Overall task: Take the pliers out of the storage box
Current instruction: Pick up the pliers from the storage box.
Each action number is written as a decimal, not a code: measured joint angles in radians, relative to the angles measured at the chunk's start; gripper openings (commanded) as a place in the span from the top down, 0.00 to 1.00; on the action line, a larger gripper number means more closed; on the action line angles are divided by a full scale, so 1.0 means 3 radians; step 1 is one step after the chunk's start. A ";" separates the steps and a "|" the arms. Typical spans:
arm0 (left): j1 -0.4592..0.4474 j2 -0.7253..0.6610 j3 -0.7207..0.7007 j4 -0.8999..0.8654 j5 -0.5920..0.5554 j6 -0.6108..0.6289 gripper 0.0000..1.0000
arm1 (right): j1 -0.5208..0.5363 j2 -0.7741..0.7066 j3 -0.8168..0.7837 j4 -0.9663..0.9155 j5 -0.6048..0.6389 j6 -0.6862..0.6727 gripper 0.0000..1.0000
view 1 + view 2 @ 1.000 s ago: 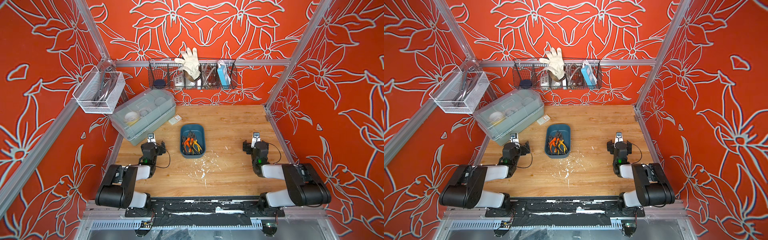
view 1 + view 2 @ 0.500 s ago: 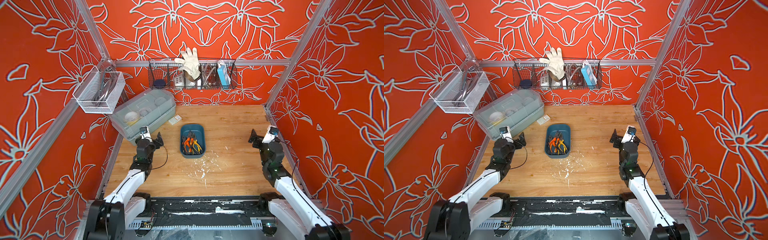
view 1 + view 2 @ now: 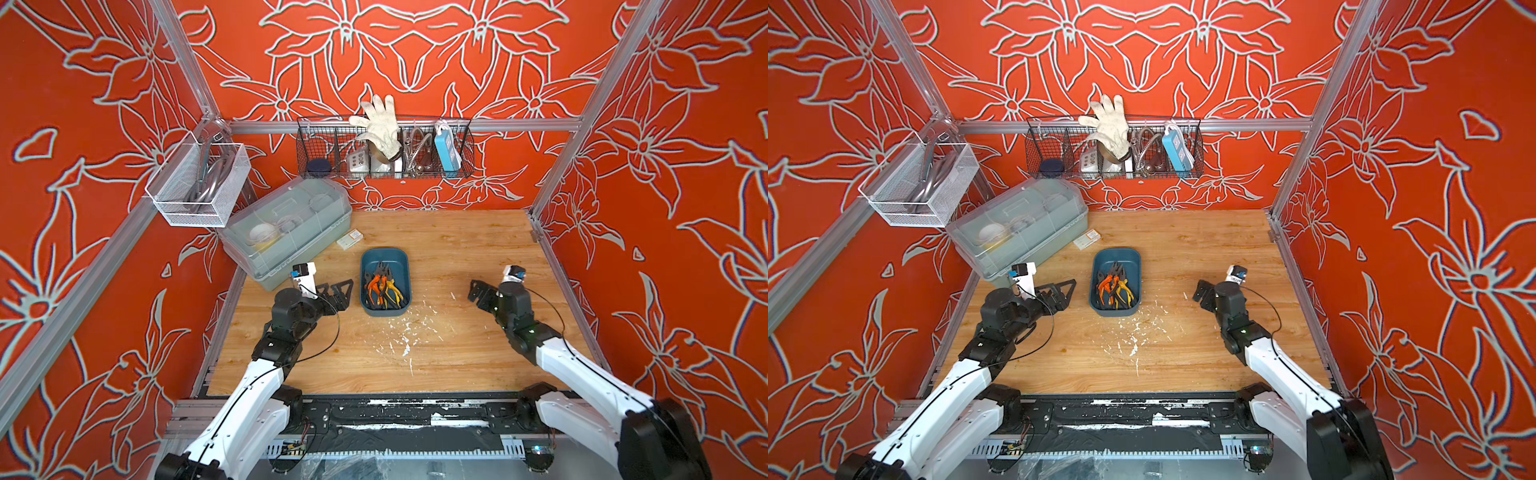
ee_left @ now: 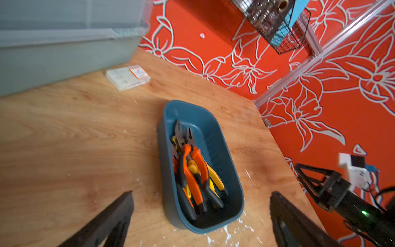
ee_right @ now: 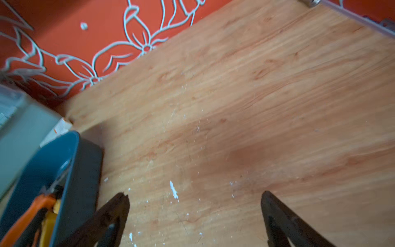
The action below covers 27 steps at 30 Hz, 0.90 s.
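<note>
Small dark teal-blue storage box (image 3: 384,252) (image 3: 1116,252) (image 4: 213,136) (image 5: 53,162), rectangular with rounded corners, shallow, lidless. Sits flat near the middle of the wooden tabletop (image 3: 457,249), long sides running front to back. Holds the pliers (image 3: 383,286) (image 3: 1114,286) (image 4: 192,171) (image 5: 40,205) in one overlapping heap toward the near end, far end bare. Dark metal jaws point toward the back wall, handles toward the front. Orange-and-black handles on top, yellow-and-black ones beneath and beside; exact count hard to tell.

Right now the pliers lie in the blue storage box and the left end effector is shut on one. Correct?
No. The left wrist view shows the left end effector open and empty; the pliers do lie in the storage box.
</note>
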 measured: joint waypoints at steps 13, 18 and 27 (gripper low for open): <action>-0.0089 0.0369 0.0566 -0.0577 0.0048 -0.0805 0.02 | 0.0229 0.0249 0.0144 -0.0067 0.0278 -0.0206 0.00; -0.0197 0.0629 0.0819 -0.0704 0.0019 -0.0752 0.10 | 0.0237 0.0345 0.0193 -0.0061 0.0028 -0.0376 0.00; -0.0933 0.1610 0.1615 -0.0968 -0.0566 -0.0263 0.25 | 0.0280 0.0739 0.0474 -0.0079 -0.0458 -0.0645 0.00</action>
